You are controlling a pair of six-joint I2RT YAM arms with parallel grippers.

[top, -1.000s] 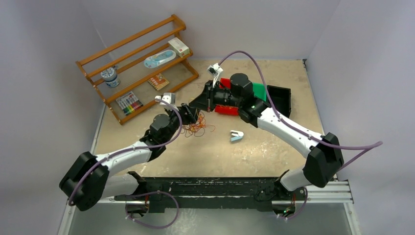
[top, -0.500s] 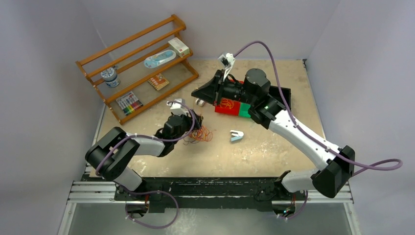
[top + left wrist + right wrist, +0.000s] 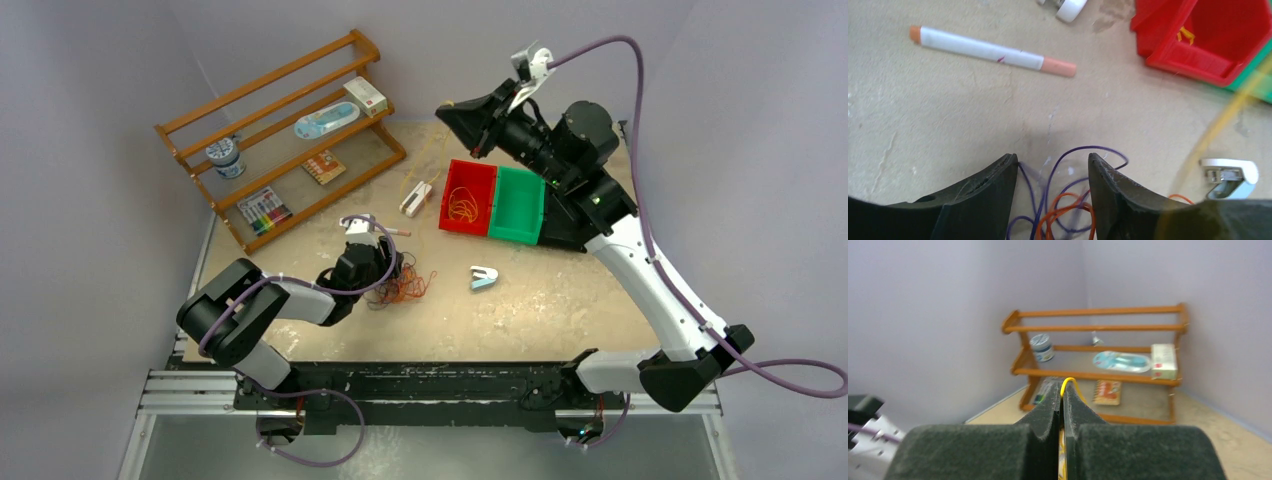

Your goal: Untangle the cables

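On the near-left part of the sandy surface point(image 3: 560, 300), directly under the left claw point(image 3: 1053, 167): a small loopy tangle of thin orange and purple cables point(image 3: 408, 286), lying flat with loops overlapping. Left claw fingers apart, straddling a purple loop point(image 3: 1075, 152) and an orange loop point(image 3: 1068, 207), not yet pinching either. High above the far side, right claw point(image 3: 1064, 392) pressed together on a thin yellow wire point(image 3: 1068, 382), seemingly running down toward the tangle and showing as a blurred yellow streak in the left wrist view. Further right, in the open red plastic bin point(image 3: 462, 230), one coiled orange bunch point(image 3: 462, 208) already set apart. Judged by look: very light, limp, a little springy, smooth-jacketed and so likely to slip through a loose pinch. No weight to hold the heap down, hence probably the whole bunch dragging along under a pull on one strand. Not fragile, though apt to tighten into knots under a hard tug. Best taken on a single strand at the outer edge of a loop, clear of crossings, pinched firmly near the fingertips, with the rest pinned against the surface by the other claw and the draw kept slow.
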